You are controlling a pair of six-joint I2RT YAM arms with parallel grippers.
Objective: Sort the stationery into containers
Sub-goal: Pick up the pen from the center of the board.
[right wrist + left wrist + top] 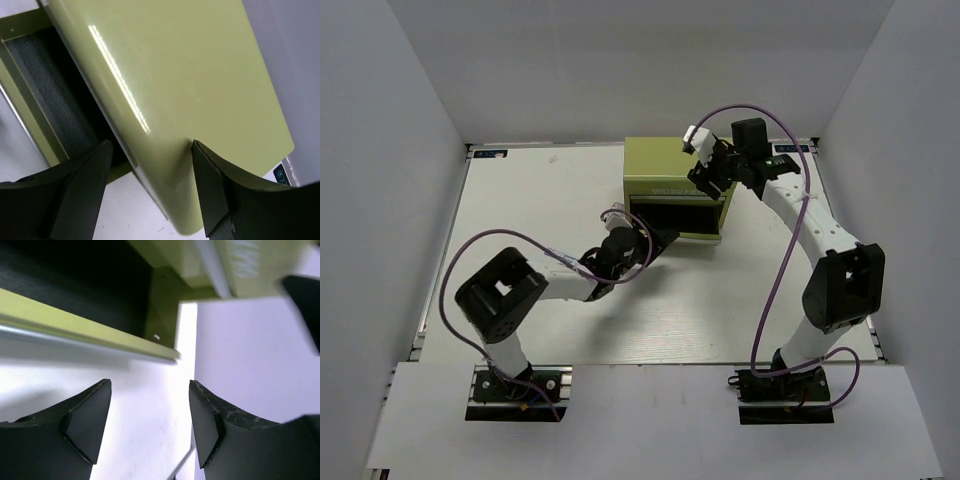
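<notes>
So, quick rundown from my side. The olive-green chest (670, 170) sits toward the far edge of the white surface (540, 200), a bit right of the middle. Its bottom drawer (675, 215) is standing open toward me. The drawer's inside is lined dark, and honestly it's too dark in every view to tell what's lying in it. White walls (410, 100) box the whole surface in, and my right arm's purple cable (760, 110) loops high over the far right corner.

My left end effector (660, 243) is down low at the open drawer's front left corner, so the drawer itself is the thing in the way. From the left wrist view the fingers (87, 415) are spread wide with only bare surface between them. The drawer's green front edge (75, 322) runs across just ahead, with a blurry silvery strip under it. It's gripping nothing.

My right end effector (705, 180) is up at the chest's right side, over its top. In the right wrist view the glossy green top (190, 90) fills the gap between the spread fingers (85, 180), with the open drawer (50, 85) off to the left. Wide open too, holding nothing, and I can't tell whether it's touching the top.
</notes>
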